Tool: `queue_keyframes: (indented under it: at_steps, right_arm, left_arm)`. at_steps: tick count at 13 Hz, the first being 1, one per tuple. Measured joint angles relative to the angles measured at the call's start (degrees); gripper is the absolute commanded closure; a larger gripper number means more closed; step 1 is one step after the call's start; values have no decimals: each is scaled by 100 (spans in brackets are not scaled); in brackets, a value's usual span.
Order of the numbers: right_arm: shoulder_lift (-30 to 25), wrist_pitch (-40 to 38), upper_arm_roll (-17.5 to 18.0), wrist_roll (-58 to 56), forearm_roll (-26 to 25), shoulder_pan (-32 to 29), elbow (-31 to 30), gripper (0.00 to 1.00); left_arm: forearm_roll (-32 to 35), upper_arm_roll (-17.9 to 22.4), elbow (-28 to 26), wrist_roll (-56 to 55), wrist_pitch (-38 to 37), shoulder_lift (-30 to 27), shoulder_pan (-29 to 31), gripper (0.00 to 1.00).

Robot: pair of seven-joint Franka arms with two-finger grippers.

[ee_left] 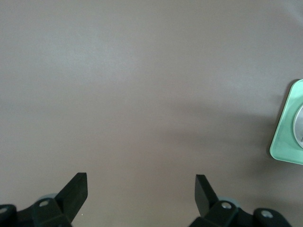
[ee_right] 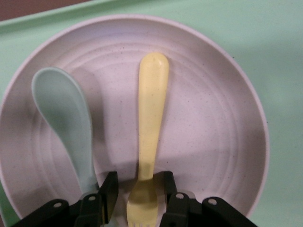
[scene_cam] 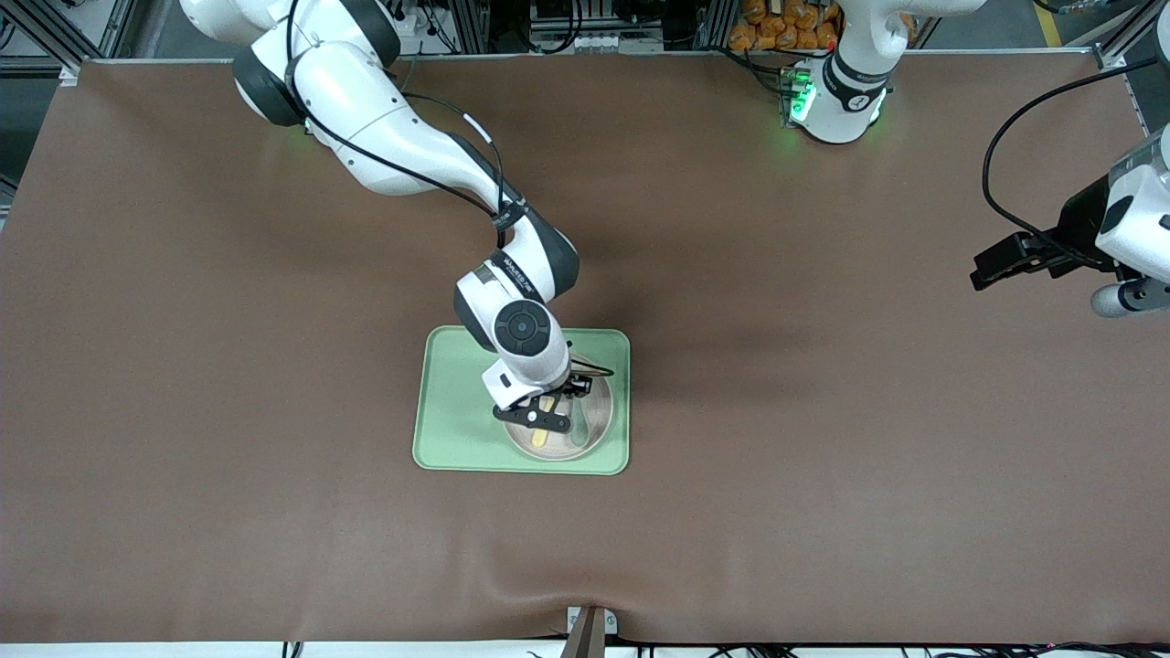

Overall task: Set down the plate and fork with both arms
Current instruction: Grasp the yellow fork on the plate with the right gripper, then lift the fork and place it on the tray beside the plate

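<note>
Right wrist view: fork [ee_right: 150, 137] between open jaws.

Plate [ee_right: 208, 109]: matt speckled plastic, faint concentric ridges. Fork [ee_right: 150, 137] and spoon [ee_right: 66, 118]: smooth matt plastic. Tray [scene_cam: 457, 411]: smooth, satin. Bench [scene_cam: 823, 457]: matt brown, leathery mat, slightly rippled. Arms: glossy white shells.

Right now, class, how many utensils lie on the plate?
2: the yellow fork and the grey-green spoon lie side by side on the plate; the right gripper straddles the fork's neck.
</note>
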Motion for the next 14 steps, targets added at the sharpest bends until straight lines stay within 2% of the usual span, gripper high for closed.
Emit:
queue_keyframes:
  at_steps: [1,8,14]
  right_arm:
    - [0,-4,-2,2,-2,0,1,100]
    - [-1,-123,-70,22,-58,-22,114,100]
    - [-194,-1010,-57,-88,-57,-444,675,100]
  left_arm:
    - [0,0,0,0,-3,-2,3,0]
    - [94,0,16,78,-9,-34,10,0]
    - [210,5,13,443,9,-95,50,0]
